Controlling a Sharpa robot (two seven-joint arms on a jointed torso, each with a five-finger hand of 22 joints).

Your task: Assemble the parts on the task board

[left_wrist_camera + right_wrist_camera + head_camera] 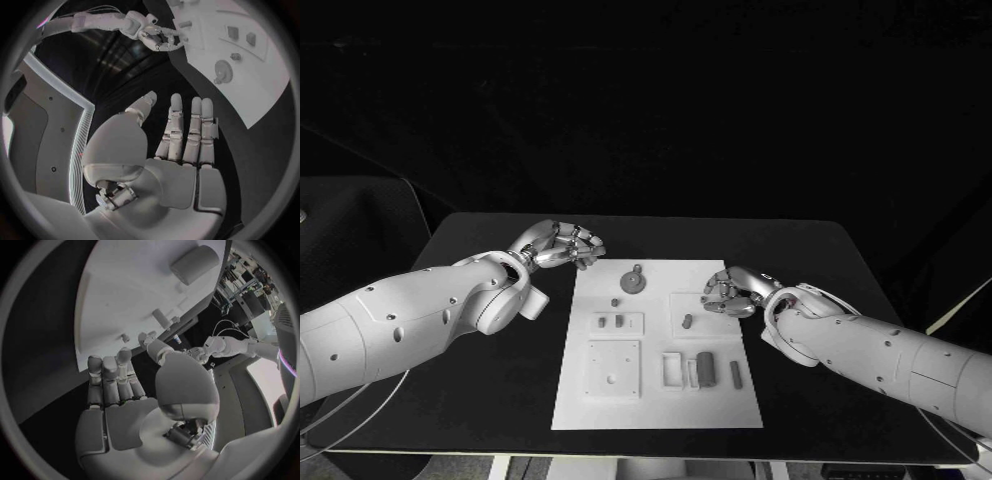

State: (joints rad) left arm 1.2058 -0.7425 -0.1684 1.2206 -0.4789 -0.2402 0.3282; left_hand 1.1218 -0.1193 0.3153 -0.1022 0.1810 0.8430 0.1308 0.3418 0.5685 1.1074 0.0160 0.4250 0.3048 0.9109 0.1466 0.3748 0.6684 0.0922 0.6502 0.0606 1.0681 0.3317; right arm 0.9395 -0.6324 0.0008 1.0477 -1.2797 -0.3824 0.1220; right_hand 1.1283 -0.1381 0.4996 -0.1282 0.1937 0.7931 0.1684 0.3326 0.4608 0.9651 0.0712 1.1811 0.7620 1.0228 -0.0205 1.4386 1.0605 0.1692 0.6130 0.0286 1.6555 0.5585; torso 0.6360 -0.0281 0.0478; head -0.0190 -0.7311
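the left hand (563, 246) hovers over the black tabletop (473, 400) just beside the task board (661, 400), fingers spread, holding nothing. the right hand (736, 292) hangs above the board's right edge, fingers apart and empty. grey parts (705, 367) lie on the board.

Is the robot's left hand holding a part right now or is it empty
Empty. The left wrist view shows the left hand with fingers straight and nothing against the palm, off the task board.
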